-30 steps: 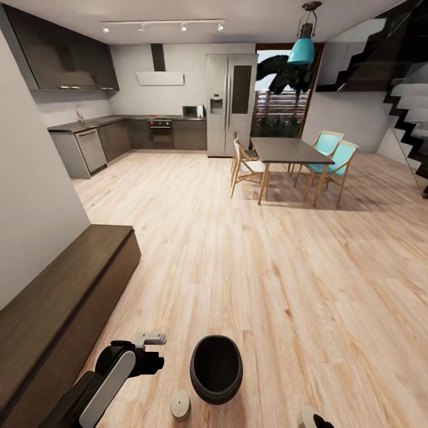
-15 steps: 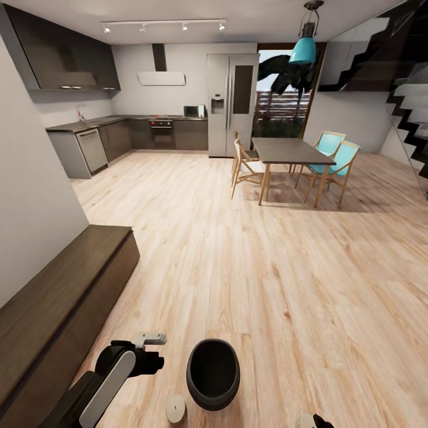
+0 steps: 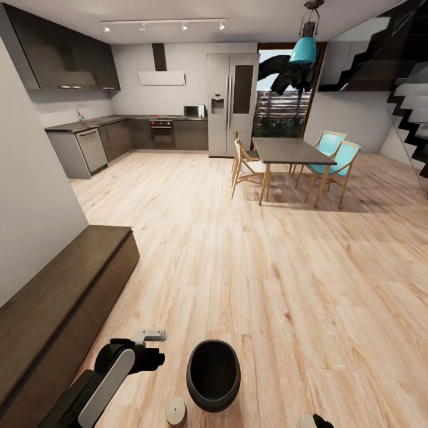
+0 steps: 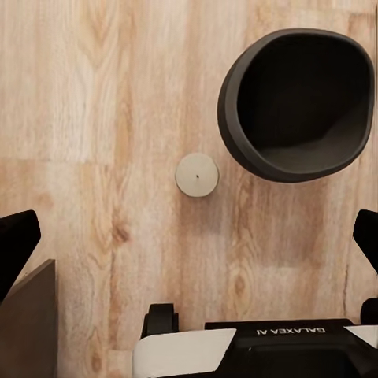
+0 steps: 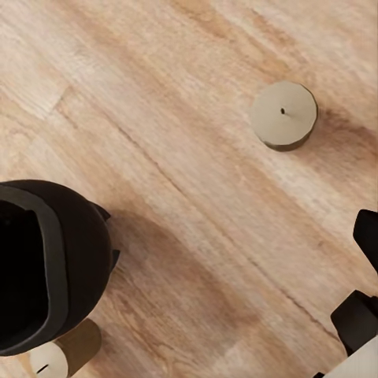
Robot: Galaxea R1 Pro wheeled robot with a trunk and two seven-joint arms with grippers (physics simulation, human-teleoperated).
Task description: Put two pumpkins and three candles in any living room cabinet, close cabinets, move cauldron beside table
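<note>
**Inspector A:** The cauldron [image 3: 214, 375] is noted upright on the wooden floor [image 3: 285, 279], directly ahead of the robot, its mouth open and apparently empty. One candle [image 3: 175, 410] is found on the floor just beside it, toward the left arm; a second candle [image 5: 284, 115] is recorded on the boards on the right-arm side, apart from the cauldron. No pumpkins are observed.

**Inspector B:** And the cabinet [image 3: 59, 303]?

**Inspector A:** It is seen along the wall at the robot's left, its fronts appearing closed. The left gripper [image 4: 189, 236] is held above the floor with its fingers spread apart, nothing between them. Of the right gripper, only a dark fragment is seen; whether it is apart or together cannot be told.

**Inspector B:** Step in hand?

**Inspector A:** Collection of a candle is judged to be starting. A descent of the left gripper over the nearer candle would be called for, a closure on its sides, then a drawer opened to receive it.
</note>
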